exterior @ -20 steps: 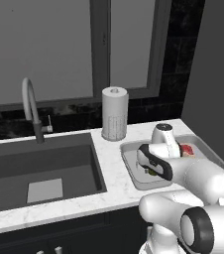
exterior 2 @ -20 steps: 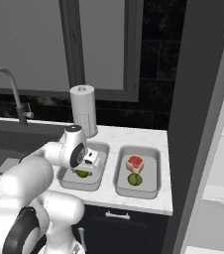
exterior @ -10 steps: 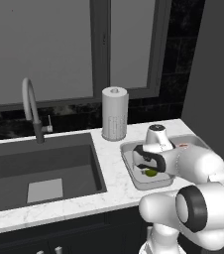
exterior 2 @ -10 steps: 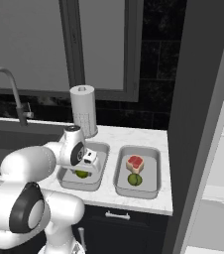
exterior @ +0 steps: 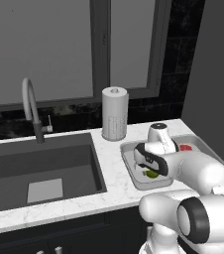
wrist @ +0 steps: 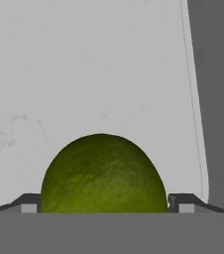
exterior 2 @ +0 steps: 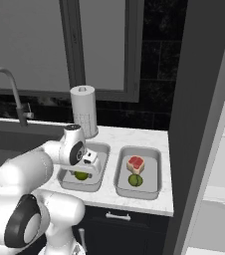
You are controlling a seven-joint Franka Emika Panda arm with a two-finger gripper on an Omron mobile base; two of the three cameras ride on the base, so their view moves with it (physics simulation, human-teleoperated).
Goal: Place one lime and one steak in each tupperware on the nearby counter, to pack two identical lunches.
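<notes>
Two shallow grey tupperware trays sit side by side on the white marble-look desk (exterior 2: 134,199), to the right of the dark sink (exterior: 39,168) and in front of the white paper-towel roll (exterior: 115,114). The right tray (exterior 2: 154,154) already holds a red-and-white steak (exterior 2: 135,163) and a small round green lime (exterior 2: 133,180), so by my reading that lunch is packed. The left tray (exterior 2: 103,149) holds a second green lime (exterior 2: 81,175), lying on the tray floor under the robot's wrist; no steak is visible in it, so that half of the job looks unfinished.

The gripper (wrist: 103,208) hangs low over the left tray, pointing down into it, which fits a lime being set there, not carried elsewhere. In the hand view the lime (wrist: 103,173) bulges up between the two dark fingers (wrist: 183,202), which stand apart on either side of it. They look spread wide, but whether they touch its skin or have let go I cannot tell: the contact points sit at the very bottom of that view.

From the left base view the arm covers most of the left tray (exterior: 134,171) and nearly all of the right one (exterior: 203,144); only a sliver of lime (exterior: 151,173) and a speck of red steak (exterior: 185,147) show past it.
</notes>
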